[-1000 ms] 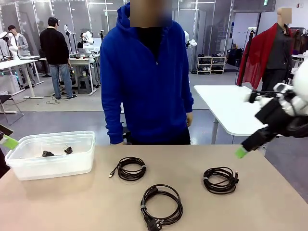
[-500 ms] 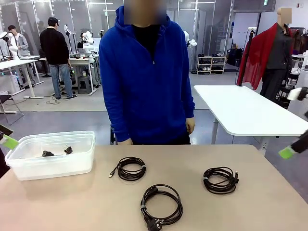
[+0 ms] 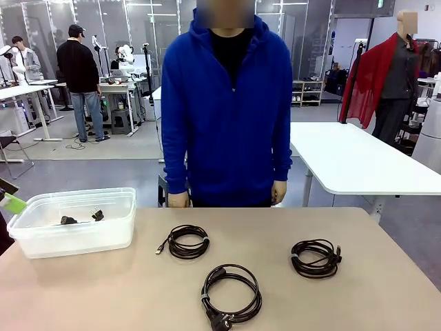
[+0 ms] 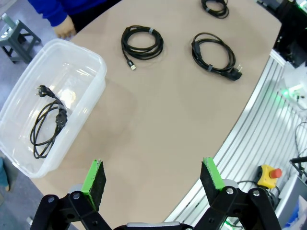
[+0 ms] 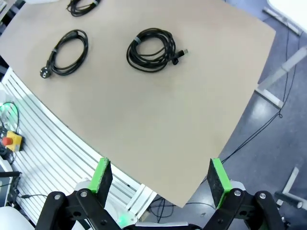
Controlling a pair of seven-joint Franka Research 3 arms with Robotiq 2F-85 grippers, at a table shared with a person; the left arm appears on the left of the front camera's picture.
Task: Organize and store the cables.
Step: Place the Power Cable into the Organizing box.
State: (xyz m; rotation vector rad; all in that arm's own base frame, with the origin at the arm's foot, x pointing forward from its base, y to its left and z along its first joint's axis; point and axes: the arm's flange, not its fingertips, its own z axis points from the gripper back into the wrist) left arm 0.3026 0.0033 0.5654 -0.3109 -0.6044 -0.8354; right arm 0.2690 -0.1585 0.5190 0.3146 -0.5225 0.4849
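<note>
Three coiled black cables lie on the tan table [image 3: 386, 296]: a thin one [image 3: 186, 241] at centre left, a thicker one with a power plug [image 3: 231, 291] near the front, and a tight bundle [image 3: 315, 257] to the right. Another cable [image 4: 48, 122] lies inside the clear plastic bin [image 4: 98, 88]. My left gripper [image 4: 152, 179] hangs open above the table's left front corner, next to the bin; one green fingertip [image 3: 12, 203] shows at the picture's left edge. High over the table's right front edge, my right gripper [image 5: 160, 176] is open and empty, with the bundle [image 5: 151, 49] and plug cable [image 5: 69, 51] ahead.
A person in a blue hoodie [image 3: 231, 117] stands at the far edge, hands [image 3: 278, 192] hanging beside the body. The bin [image 3: 103, 238] sits at the table's left. A white table [image 3: 358, 162] stands behind on the right. A red stop button [image 4: 269, 175] sits below the table's front.
My right arm has pulled back to the right and left the front view. The person has shifted a little to the right. The cables and the bin have not moved.
</note>
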